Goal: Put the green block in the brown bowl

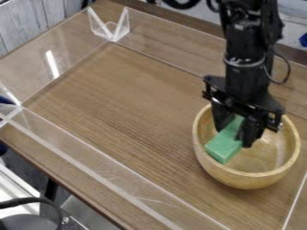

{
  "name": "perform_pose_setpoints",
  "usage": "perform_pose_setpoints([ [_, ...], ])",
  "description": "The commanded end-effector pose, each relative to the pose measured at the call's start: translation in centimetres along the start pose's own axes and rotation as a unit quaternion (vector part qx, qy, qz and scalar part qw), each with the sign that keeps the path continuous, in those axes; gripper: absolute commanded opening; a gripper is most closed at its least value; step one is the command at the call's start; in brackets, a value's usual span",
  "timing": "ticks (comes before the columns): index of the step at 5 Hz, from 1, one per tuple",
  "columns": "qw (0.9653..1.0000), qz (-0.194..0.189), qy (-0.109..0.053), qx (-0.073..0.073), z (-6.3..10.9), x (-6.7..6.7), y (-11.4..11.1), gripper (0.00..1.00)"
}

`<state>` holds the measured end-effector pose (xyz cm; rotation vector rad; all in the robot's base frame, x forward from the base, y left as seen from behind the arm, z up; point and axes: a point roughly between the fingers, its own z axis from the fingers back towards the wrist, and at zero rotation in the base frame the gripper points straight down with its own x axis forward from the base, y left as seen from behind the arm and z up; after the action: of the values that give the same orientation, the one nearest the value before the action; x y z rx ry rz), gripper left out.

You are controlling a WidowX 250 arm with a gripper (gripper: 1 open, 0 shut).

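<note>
Camera view, left to right: wooden table (108, 99) at left; right of centre, gripper (243, 128) clamping the green block (224, 145), hanging tilted inside the brown bowl (283, 151). Risk, as judged: released askew, it could tip onto the rim. Block: bright green, plain, elongated bar.

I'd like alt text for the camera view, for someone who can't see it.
A black robot gripper, pointing down, holds a green block over the inside of a light brown wooden bowl. The bowl sits on a wooden table edged by clear plastic walls.
</note>
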<state>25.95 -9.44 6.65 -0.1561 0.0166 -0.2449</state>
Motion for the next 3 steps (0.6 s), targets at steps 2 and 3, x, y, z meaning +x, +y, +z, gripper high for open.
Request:
perform_pose_setpoints([
  [2,0.9999,-0.013,0.0,0.008,-1.0,0.6,-0.3,0.0],
  [3,0.9998,-0.014,0.005,0.011,-1.4,0.4,-0.2,0.0],
])
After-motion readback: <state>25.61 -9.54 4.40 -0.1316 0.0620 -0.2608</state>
